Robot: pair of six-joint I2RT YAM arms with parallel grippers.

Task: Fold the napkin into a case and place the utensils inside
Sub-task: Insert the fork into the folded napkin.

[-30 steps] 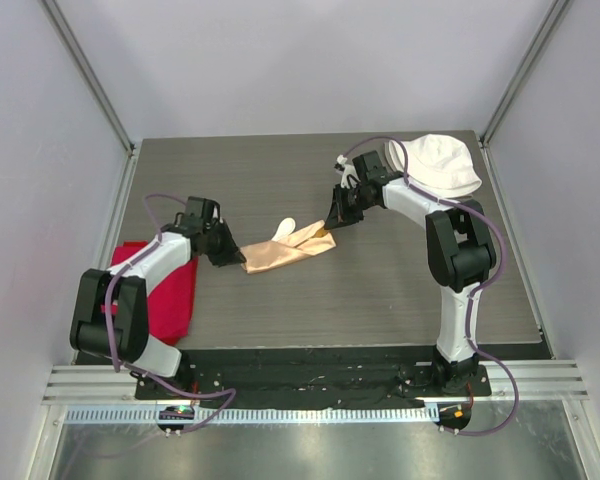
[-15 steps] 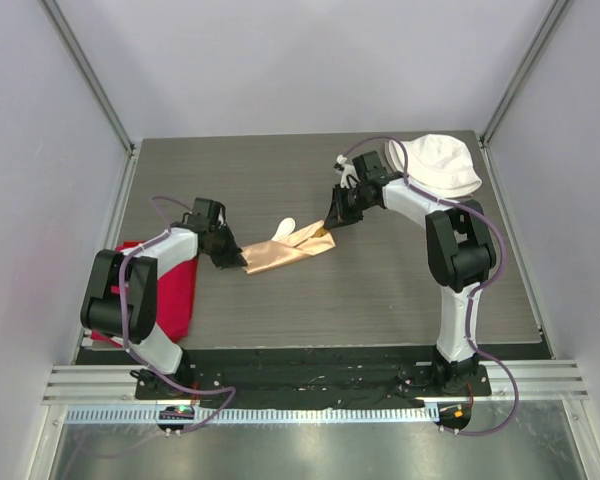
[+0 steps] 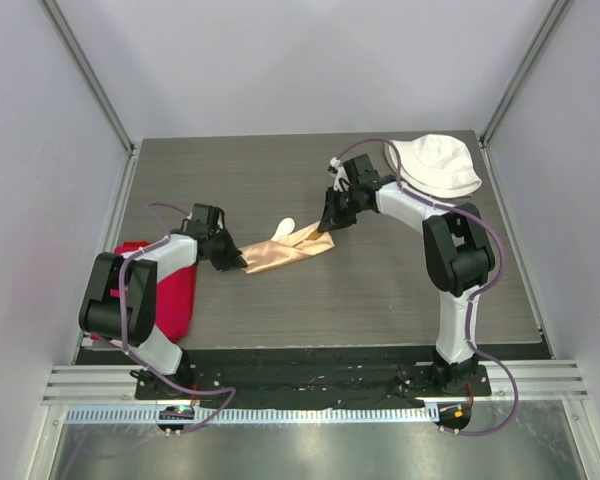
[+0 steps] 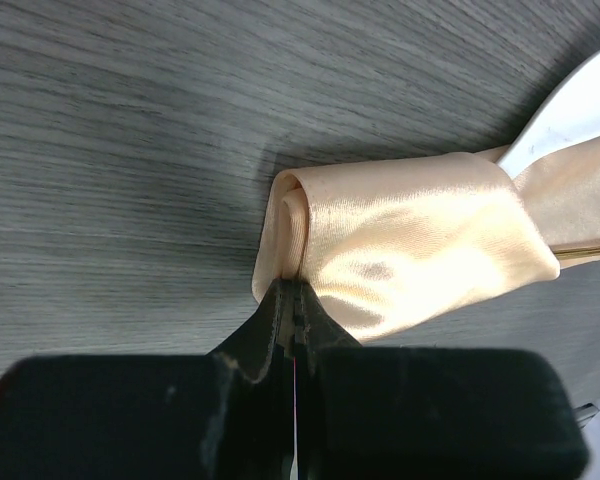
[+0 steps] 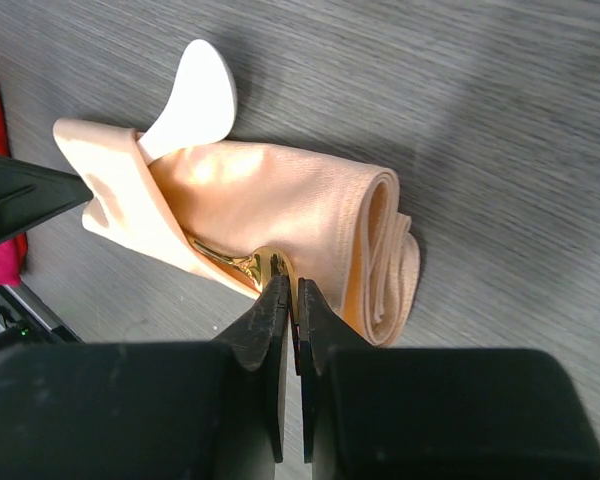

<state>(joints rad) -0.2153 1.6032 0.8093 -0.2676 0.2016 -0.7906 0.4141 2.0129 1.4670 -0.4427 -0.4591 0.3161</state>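
Folded case (image 3: 285, 252) is lying mid-bench (image 3: 380, 290), with the spoon (image 3: 285, 228) already sitting inside it. Right pincer (image 5: 288, 295) is grasping the partly inserted gold fork (image 5: 242, 262); left pincer (image 4: 292, 300) is pinching the case's edge. Apparently only seating the fork is remaining.

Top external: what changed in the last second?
The left arm re-posed, its elbow swinging right over the bright red cloth; the right gripper and wrist edged slightly left. Nothing taken or released: the left gripper stays shut on the folded peach-orange napkin, the right on the thin gold metal fork. The small white spoon and white fabric hat are unmoved.
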